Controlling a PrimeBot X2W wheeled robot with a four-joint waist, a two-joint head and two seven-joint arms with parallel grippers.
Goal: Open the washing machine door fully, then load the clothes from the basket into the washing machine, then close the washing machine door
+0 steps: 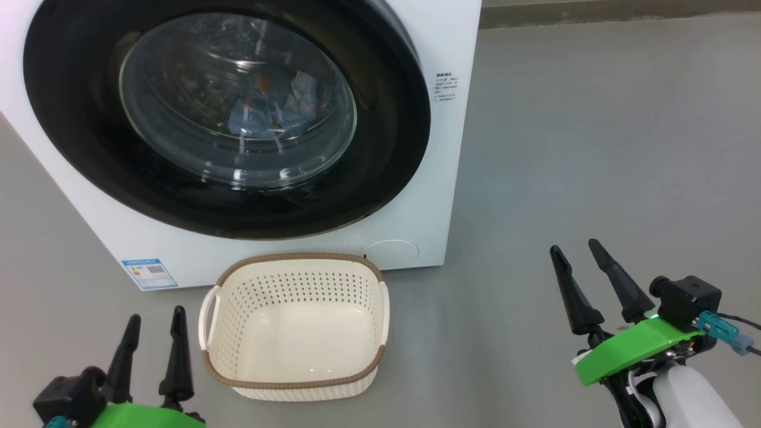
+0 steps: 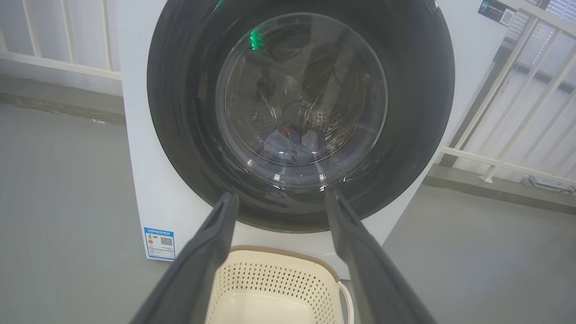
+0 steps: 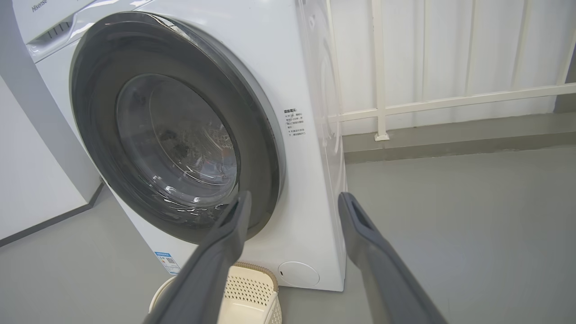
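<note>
- A laundry or utility corner, plain and unfurnished.
- A white front-loading washing machine (image 2: 162,207) stands straight ahead of the left gripper (image 2: 280,195), with a cream perforated laundry basket (image 2: 279,279) low between its fingers (image 2: 202,261).
- A bare grey floor (image 3: 472,202) spreads beyond the right gripper (image 3: 294,195).
- White railing bars (image 3: 450,102) and pale panelling (image 3: 427,45) run behind the machine, far beyond that gripper.
</note>
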